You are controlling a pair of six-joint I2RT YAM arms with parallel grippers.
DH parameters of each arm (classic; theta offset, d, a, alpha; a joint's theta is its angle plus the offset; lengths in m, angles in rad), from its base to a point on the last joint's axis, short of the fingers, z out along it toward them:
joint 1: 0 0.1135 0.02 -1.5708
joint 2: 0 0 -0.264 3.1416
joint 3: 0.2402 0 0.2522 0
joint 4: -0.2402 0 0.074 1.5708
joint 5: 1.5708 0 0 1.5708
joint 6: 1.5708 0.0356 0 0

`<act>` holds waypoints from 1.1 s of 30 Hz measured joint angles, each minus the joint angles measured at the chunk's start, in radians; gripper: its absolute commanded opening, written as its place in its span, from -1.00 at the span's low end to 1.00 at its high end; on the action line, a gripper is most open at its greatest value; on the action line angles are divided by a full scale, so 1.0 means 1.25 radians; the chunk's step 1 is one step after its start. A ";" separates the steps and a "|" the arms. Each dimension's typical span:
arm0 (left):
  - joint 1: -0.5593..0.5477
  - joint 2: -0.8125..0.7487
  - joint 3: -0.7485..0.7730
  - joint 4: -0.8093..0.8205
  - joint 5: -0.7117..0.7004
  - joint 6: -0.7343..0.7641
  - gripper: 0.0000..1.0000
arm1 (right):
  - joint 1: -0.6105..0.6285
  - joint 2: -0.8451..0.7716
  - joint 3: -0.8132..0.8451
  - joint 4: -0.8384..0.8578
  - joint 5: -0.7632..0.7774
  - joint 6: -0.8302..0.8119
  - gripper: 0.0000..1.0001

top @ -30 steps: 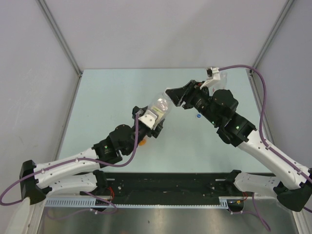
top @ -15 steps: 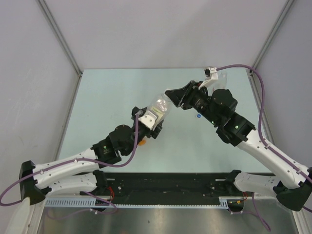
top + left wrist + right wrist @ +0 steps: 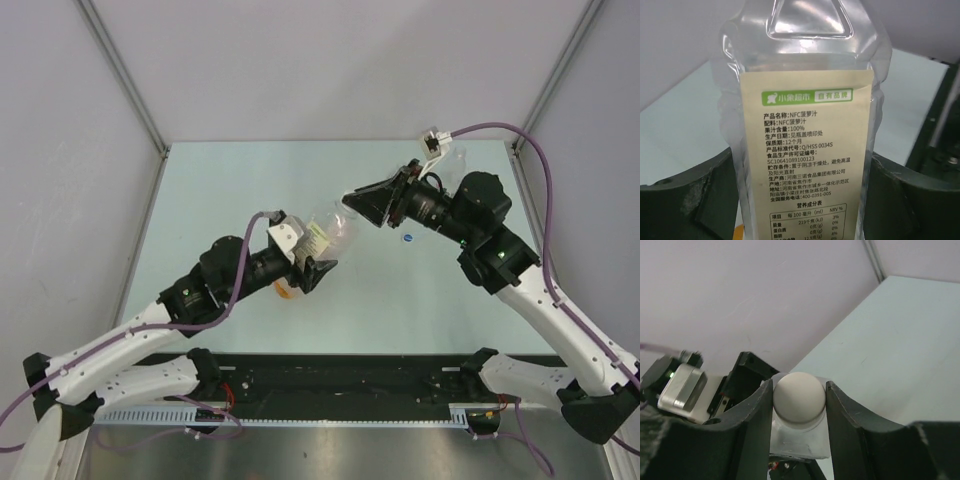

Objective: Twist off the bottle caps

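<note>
My left gripper (image 3: 306, 256) is shut on the body of the large clear bottle (image 3: 328, 230) and holds it tilted above the table. In the left wrist view the bottle (image 3: 805, 75) fills the frame between the two fingers, its pale yellow label (image 3: 807, 150) facing the camera. My right gripper (image 3: 357, 200) is shut on that bottle's plain white cap (image 3: 799, 397), one finger on each side, with the bottle's neck (image 3: 800, 440) below it. A blue cap with a white mark (image 3: 408, 238) lies on the table under my right arm.
A clear plastic thing (image 3: 453, 163), perhaps another bottle, stands at the back right, partly behind my right arm. A small orange thing (image 3: 286, 292) shows at the lower end of the bottle in my left gripper. Grey walls enclose the pale green table (image 3: 220, 190).
My left arm has swung its elbow left and rolled its wrist, and the bottle now lies flatter. My right wrist has turned and the gripper has closed on the cap.
</note>
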 measured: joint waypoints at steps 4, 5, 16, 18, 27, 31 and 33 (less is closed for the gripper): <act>0.071 0.000 0.036 -0.042 0.225 -0.074 -1.00 | -0.011 -0.018 0.005 0.026 -0.105 -0.053 -1.00; 0.087 0.001 0.044 -0.049 0.276 -0.091 -1.00 | -0.011 -0.019 0.008 0.032 -0.128 -0.065 -1.00; 0.225 0.031 0.048 0.044 0.773 -0.247 -1.00 | -0.003 -0.068 0.018 0.059 -0.333 -0.173 -1.00; 0.240 0.049 0.048 0.082 0.857 -0.281 -1.00 | -0.006 -0.073 0.018 0.066 -0.374 -0.186 -1.00; 0.251 0.108 0.048 0.201 1.066 -0.388 -1.00 | -0.014 -0.077 0.022 0.100 -0.544 -0.230 -1.00; 0.252 0.134 0.048 0.244 1.126 -0.419 -1.00 | -0.015 -0.075 0.025 0.101 -0.598 -0.262 -1.00; 0.252 0.147 0.047 0.278 1.150 -0.445 -1.00 | -0.016 -0.075 0.025 0.105 -0.618 -0.272 -1.00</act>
